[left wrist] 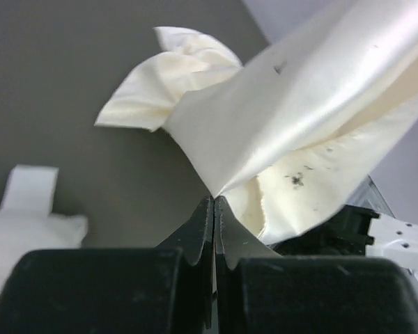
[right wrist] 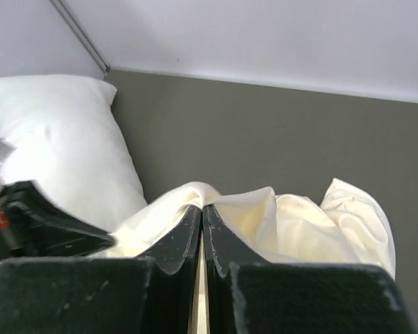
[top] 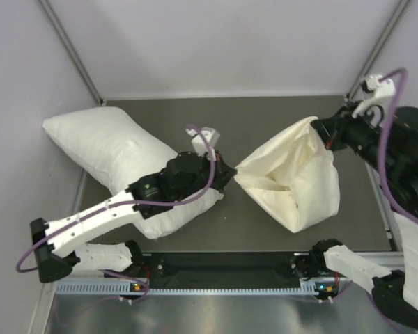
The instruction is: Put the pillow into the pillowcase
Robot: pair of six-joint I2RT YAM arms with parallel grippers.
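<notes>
The plump white pillow (top: 104, 149) lies at the left of the table, partly under my left arm; it also shows in the right wrist view as the pillow (right wrist: 63, 146). The cream pillowcase (top: 292, 177) is stretched in the air between both grippers, its mouth gaping toward the near side. My left gripper (top: 231, 174) is shut on the pillowcase's left edge, and in the left wrist view the gripper (left wrist: 214, 200) pinches the pillowcase (left wrist: 299, 104) at its tips. My right gripper (top: 322, 132) is shut on the far right edge, with the gripper (right wrist: 202, 209) nipping the pillowcase (right wrist: 299, 223).
A white fabric tag (top: 207, 133) sticks up from the pillow by my left wrist. Grey walls close in the table at left and back. The right arm's body (top: 404, 174) stands along the right edge.
</notes>
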